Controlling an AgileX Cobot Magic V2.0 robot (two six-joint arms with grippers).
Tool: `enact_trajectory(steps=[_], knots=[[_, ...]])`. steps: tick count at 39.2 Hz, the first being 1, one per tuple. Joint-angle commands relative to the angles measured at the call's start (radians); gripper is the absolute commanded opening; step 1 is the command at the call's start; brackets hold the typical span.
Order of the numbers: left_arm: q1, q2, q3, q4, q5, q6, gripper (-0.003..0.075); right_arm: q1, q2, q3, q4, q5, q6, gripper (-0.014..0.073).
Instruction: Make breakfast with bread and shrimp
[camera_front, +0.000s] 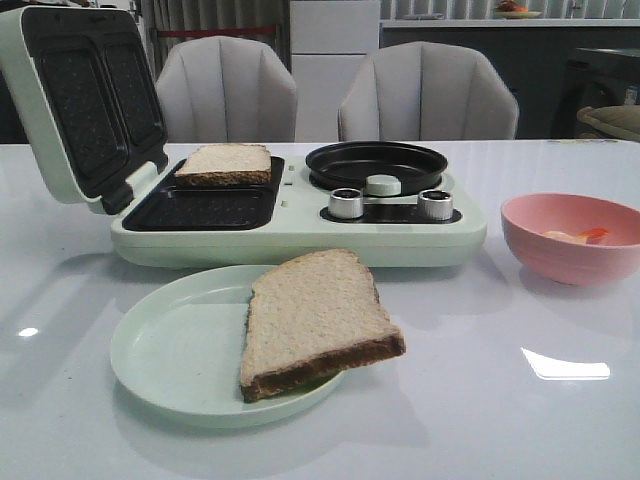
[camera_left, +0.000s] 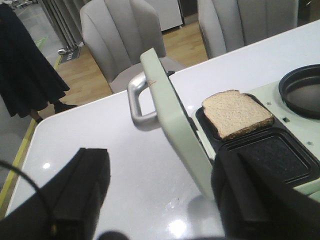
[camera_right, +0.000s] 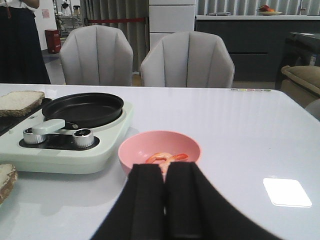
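Tan, dark-crusted bread (camera_front: 312, 318), pale green plate (camera_front: 170, 350), pink bowl (camera_front: 570, 240), orange-tailed shrimp (camera_right: 167, 158).

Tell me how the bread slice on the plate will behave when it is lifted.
The bread slice is thin and overhangs the plate rim, so it probably flexes and sags. It looks soft and light, and a hard pinch would likely dent or tear it.

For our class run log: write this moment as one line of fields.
bread: one slice in sandwich maker, one on plate | shrimp: in pink bowl | left gripper: open | right gripper: shut

bright, even overhead light | glare patches on table (camera_front: 565, 365) — soft shadows | pics sharp
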Motion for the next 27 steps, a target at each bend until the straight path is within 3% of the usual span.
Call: enact_trajectory(steps=[1,27], knots=[[0.021,-0.100,0.050,-0.040,-0.092,0.017,0.0492,-0.004,-0.022,-0.016,-0.014,-0.089,0.002,0.0144],[0.025,-0.602,0.380,-0.111,-0.042,0.010,0.0492,-0.004,-0.022,-0.016,-0.014,-0.089,0.002,0.0144]])
